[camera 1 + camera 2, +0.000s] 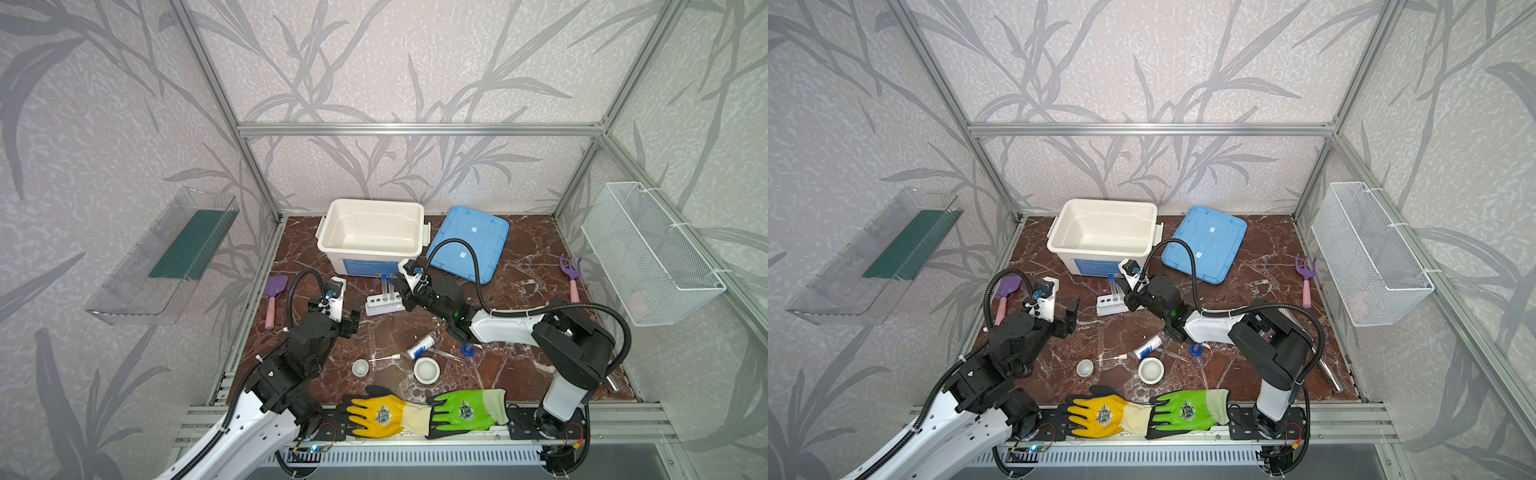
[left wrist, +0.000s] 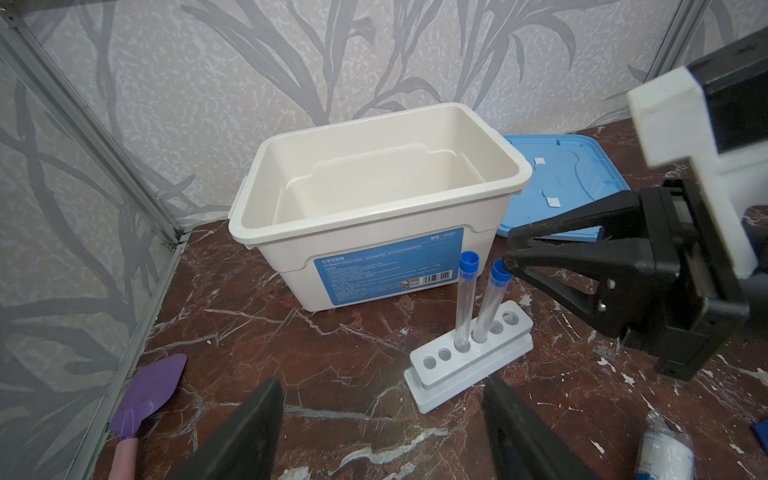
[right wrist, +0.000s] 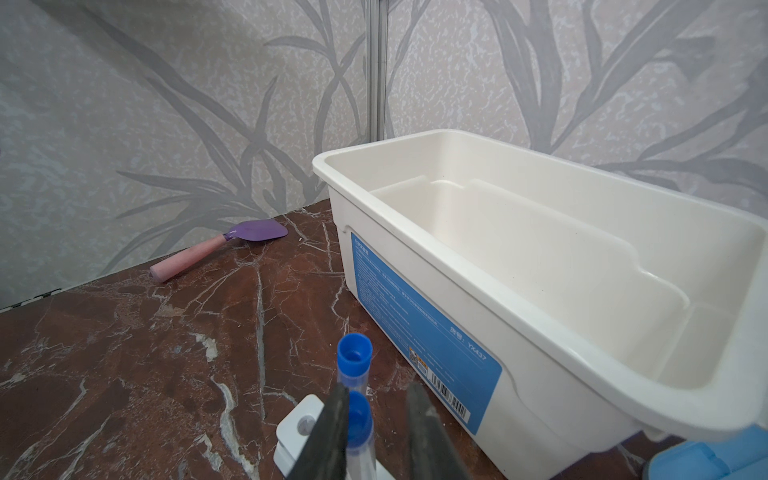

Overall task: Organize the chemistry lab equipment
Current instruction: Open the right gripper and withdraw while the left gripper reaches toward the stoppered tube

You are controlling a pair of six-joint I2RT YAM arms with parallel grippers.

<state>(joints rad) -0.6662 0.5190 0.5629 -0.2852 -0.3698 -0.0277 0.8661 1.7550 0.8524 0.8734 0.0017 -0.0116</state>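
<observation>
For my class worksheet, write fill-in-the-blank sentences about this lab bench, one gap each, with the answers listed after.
1. The white rack holds ___ upright test tubes.
2. Each tube's cap is coloured ___.
3. The right pincer straddles one tube's cap; the left pincer holds ___.
4. Beside the yellow glove lies a ___ glove.
Missing words: two; blue; nothing; green.

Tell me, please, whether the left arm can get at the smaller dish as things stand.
Probably yes. The left gripper hangs open and empty, and the smaller dish sits uncovered beside that arm, with nothing between.
</observation>
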